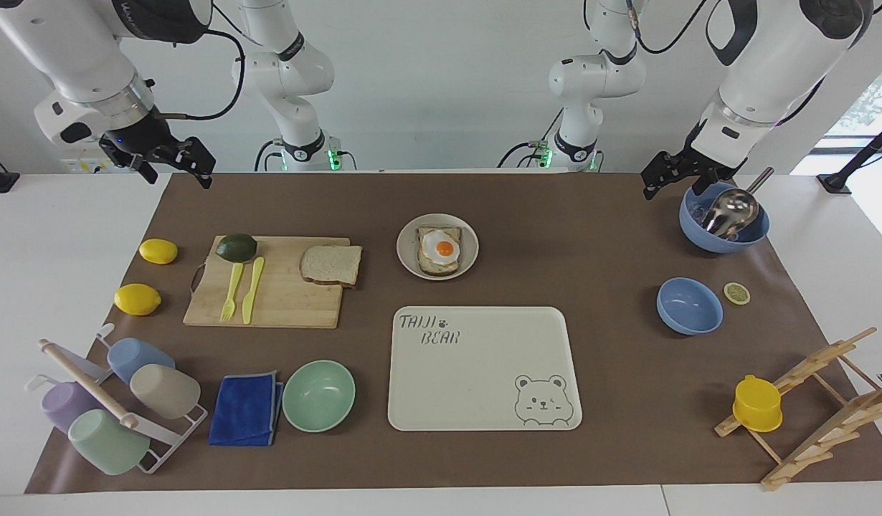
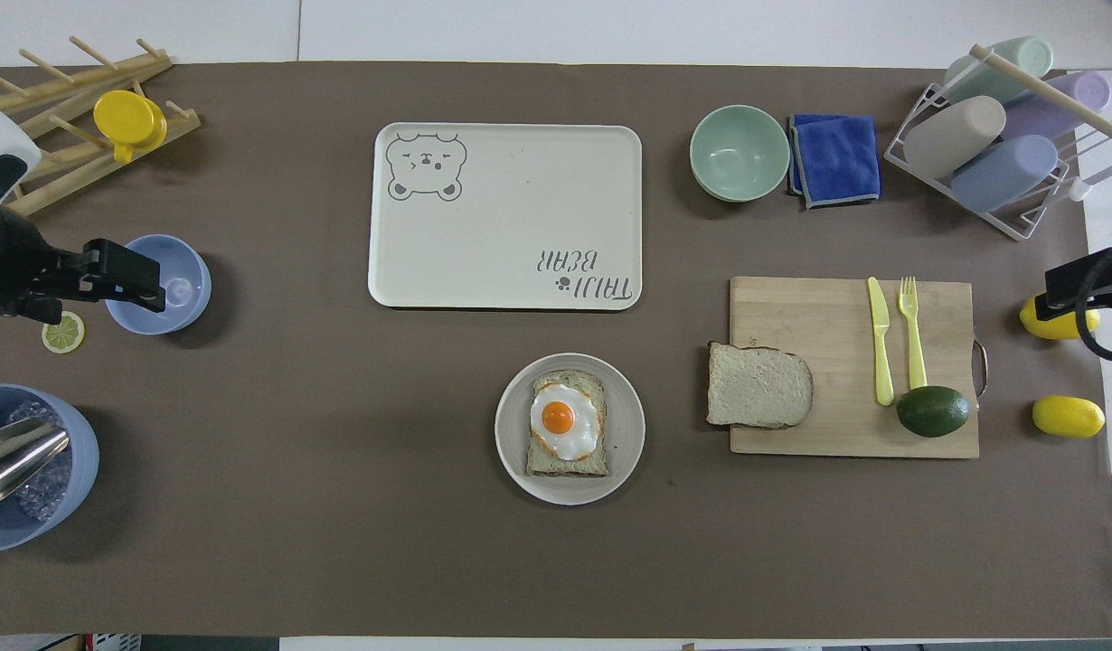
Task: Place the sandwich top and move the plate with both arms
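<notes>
White walls back a white tabletop (image 1: 54, 301) covered by a brown mat (image 1: 599, 236), on which all working items are laid out. Sandwich top (image 1: 331, 264) lies flat on the wooden cutting board (image 1: 283, 304), at the board corner closest to the plate and slightly overhanging the board edge. Plate (image 1: 407, 261) sits near the mat centre, beside the board, carrying the egg toast (image 1: 439, 251); the cream tray (image 1: 484, 369) lies just beside it, farther from the robots. Right gripper (image 1: 174, 163) hangs with its jaws apart and empty high over the middle of the mat edge at the right arm's end of the table, well apart from the bread. Left gripper (image 1: 672, 175) hangs likewise spread and empty high above the small empty blue bowl (image 1: 724, 228). Neither step appears started. Probable faults: the bread is thin and lies flat, so a descending finger may press on the board and fail to get under the slice; the overhanging edge is the likely access point. A yellow knife (image 1: 253, 289) and fork (image 1: 231, 290) lie near the slice and could be swept aside by a wide approach. Releasing the slice off-centre could shift the egg or leave the top hanging over the plate rim. During the two-arm move, unequal lift or pace would tilt the shallow plate and slide the stack off.
</notes>
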Action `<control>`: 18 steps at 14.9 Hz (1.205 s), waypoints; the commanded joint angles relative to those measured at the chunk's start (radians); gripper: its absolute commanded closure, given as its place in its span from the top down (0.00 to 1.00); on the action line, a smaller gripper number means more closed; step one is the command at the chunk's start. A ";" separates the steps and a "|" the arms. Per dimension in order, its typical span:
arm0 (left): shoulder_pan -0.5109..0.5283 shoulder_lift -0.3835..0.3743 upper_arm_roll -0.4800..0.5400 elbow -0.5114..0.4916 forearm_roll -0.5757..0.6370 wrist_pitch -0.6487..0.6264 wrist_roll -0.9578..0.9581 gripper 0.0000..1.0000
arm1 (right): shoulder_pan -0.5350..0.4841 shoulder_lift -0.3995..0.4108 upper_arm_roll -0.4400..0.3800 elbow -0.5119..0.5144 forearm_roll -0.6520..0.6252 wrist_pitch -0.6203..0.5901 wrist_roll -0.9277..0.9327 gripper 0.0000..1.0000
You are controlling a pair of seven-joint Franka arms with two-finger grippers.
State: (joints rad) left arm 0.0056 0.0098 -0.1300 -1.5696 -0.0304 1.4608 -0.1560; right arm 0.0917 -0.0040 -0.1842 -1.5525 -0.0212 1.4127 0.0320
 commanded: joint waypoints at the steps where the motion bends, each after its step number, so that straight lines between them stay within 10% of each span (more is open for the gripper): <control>1: 0.011 -0.030 -0.002 -0.035 -0.010 0.016 0.012 1.00 | 0.011 0.007 -0.012 0.011 0.018 -0.009 -0.023 1.00; 10: 0.010 -0.030 -0.002 -0.035 -0.010 0.016 0.012 1.00 | 0.019 -0.028 0.002 -0.052 0.020 -0.014 -0.041 1.00; 13: 0.010 -0.030 -0.003 -0.035 -0.010 0.015 0.012 1.00 | 0.153 -0.056 0.009 -0.181 0.012 0.170 0.036 1.00; 18: 0.011 -0.030 -0.002 -0.035 -0.010 0.015 0.012 1.00 | 0.396 0.136 0.011 -0.167 -0.089 0.219 0.380 1.00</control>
State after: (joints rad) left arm 0.0056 0.0098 -0.1300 -1.5696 -0.0304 1.4608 -0.1560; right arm 0.4185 0.0502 -0.1691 -1.7239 -0.0530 1.5977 0.3227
